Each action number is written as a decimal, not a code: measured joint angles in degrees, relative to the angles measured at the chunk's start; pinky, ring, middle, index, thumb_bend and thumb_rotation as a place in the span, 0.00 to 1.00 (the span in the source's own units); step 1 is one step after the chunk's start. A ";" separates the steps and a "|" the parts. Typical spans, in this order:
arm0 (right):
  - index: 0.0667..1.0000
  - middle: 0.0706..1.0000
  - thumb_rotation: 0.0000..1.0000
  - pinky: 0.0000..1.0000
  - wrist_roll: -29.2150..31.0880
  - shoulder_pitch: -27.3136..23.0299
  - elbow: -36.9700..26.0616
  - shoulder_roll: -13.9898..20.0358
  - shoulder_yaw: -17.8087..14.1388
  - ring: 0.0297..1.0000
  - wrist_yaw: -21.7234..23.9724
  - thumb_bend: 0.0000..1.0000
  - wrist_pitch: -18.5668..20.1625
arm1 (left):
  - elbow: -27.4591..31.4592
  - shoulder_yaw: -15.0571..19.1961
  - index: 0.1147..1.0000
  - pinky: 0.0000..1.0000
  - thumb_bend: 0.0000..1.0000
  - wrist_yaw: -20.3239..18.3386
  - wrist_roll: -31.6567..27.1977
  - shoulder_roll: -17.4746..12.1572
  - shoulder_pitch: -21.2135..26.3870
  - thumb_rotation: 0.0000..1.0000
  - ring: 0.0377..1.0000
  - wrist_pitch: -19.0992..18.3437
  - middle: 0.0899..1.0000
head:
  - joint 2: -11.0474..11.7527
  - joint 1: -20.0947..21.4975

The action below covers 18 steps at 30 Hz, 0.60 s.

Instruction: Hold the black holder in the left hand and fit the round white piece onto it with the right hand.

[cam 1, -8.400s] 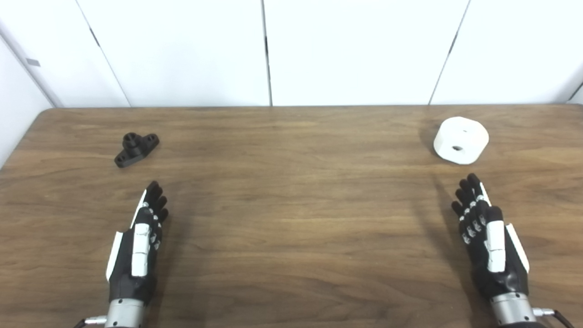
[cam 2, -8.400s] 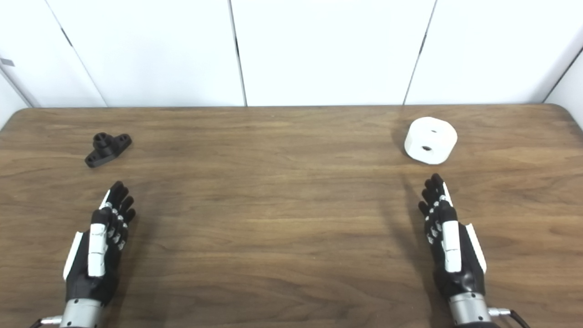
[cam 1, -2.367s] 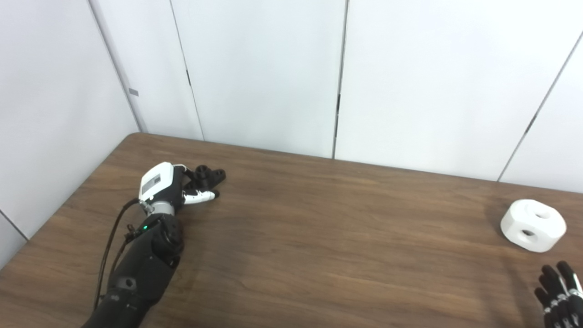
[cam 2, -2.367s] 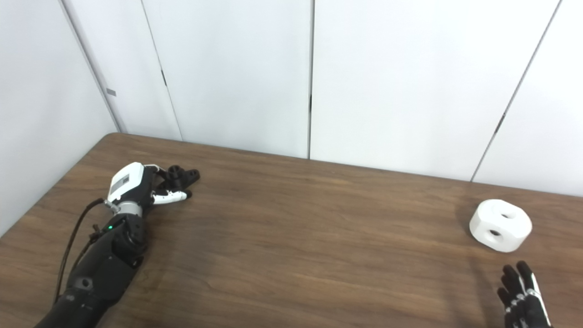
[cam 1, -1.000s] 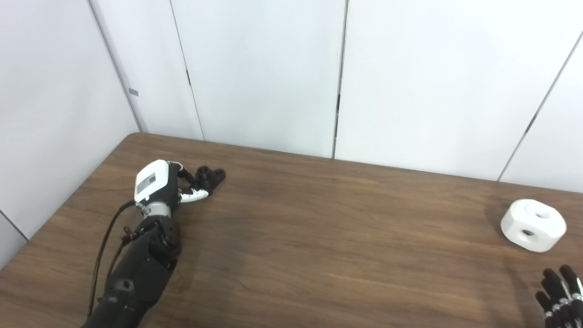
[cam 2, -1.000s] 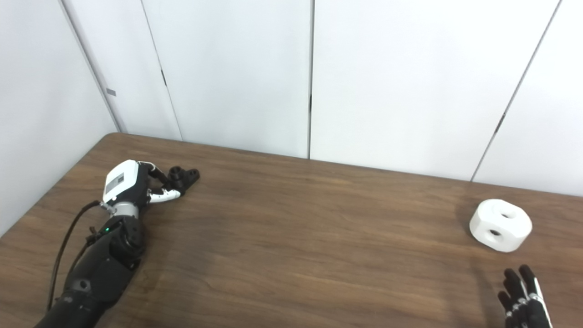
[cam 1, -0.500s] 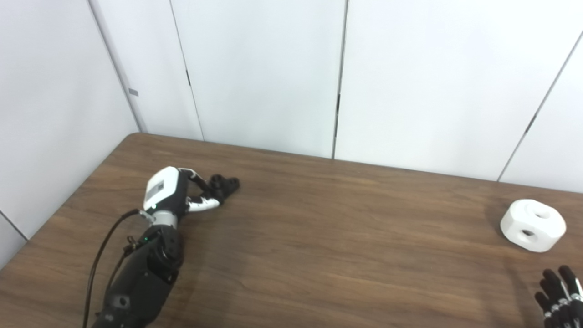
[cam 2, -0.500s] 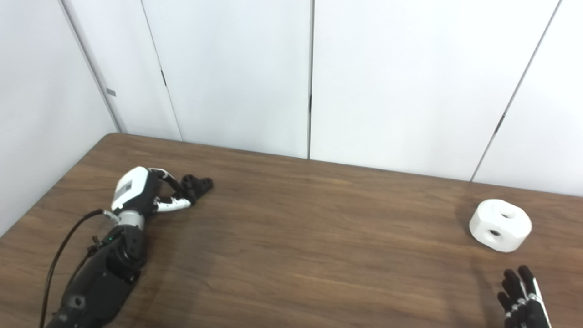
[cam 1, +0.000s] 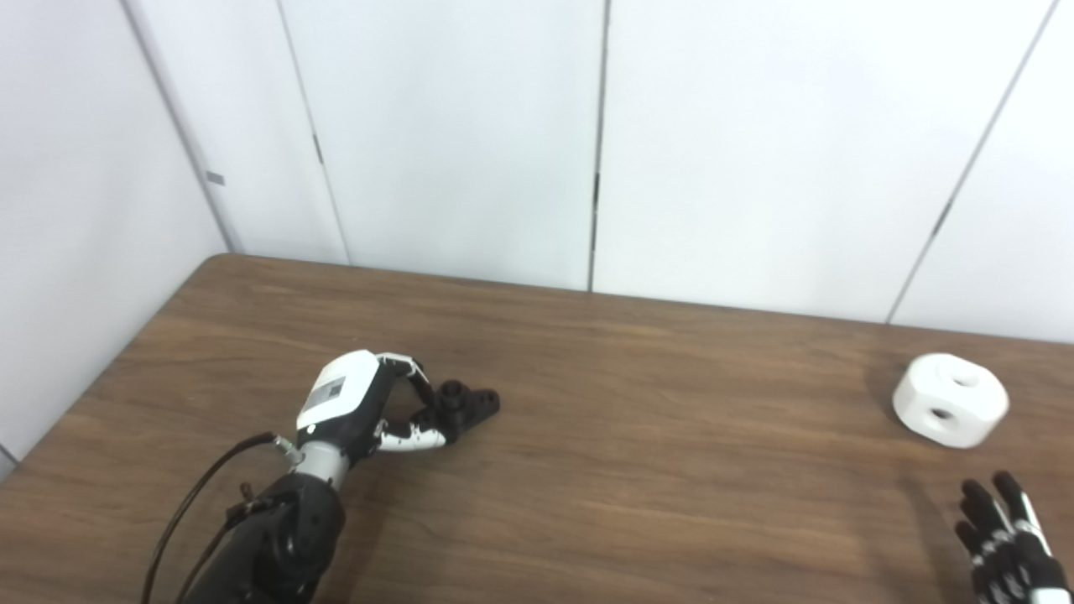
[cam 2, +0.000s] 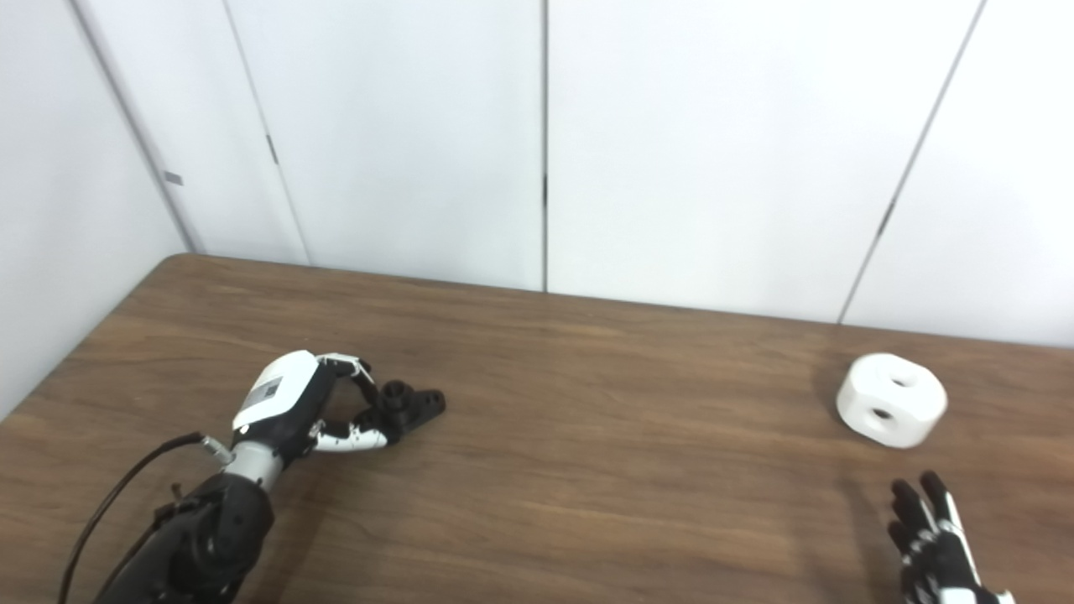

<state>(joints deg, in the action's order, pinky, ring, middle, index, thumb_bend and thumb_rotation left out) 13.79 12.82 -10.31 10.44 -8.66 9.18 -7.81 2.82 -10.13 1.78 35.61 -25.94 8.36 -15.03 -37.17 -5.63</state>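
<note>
L hand [cam 1: 357, 407] at lower left of frame, fingers [cam 1: 417, 384] curled round the black holder [cam 1: 463, 404], holder low over or on the desk [cam 1: 638, 470], can't tell which. Round white piece [cam 1: 950, 409] at far right, near desk's right edge. R hand [cam 1: 1007, 545] in bottom right corner, fingers spread, holding nothing. Wide bare desk btwn holder & white piece.

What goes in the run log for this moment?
left hand: shut on black holder | right hand: open, waiting | white piece: on table, untouched
</note>
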 measured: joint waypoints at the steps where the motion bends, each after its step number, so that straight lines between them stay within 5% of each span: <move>1: 0.99 0.95 0.92 1.00 -0.10 0.03 -0.19 -0.20 0.08 0.98 -0.13 0.63 0.54 | 1.02 -0.40 0.42 0.91 0.52 -0.20 0.73 -0.03 -0.67 0.06 0.87 0.41 0.76 | 0.00 0.01; 11: 0.99 0.95 0.92 1.00 -0.80 0.32 -1.59 -1.60 0.86 0.98 -1.02 0.59 3.41 | 9.55 -7.44 0.42 0.91 0.52 -1.12 10.86 1.70 -5.56 0.06 0.87 5.04 0.76 | -2.46 2.82; 18: 1.00 0.96 0.96 1.00 -0.86 0.49 -2.93 -1.79 1.56 1.00 -2.40 0.59 5.77 | 12.26 -10.67 0.42 0.92 0.52 -3.92 14.17 5.81 -6.80 0.06 0.89 6.22 0.76 | -4.22 4.40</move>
<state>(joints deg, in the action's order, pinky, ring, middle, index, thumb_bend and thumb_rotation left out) 12.94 13.31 -13.24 8.65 -7.09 6.78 -2.04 15.08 -20.80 -2.15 49.78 -20.14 1.56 -8.82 -41.39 -1.23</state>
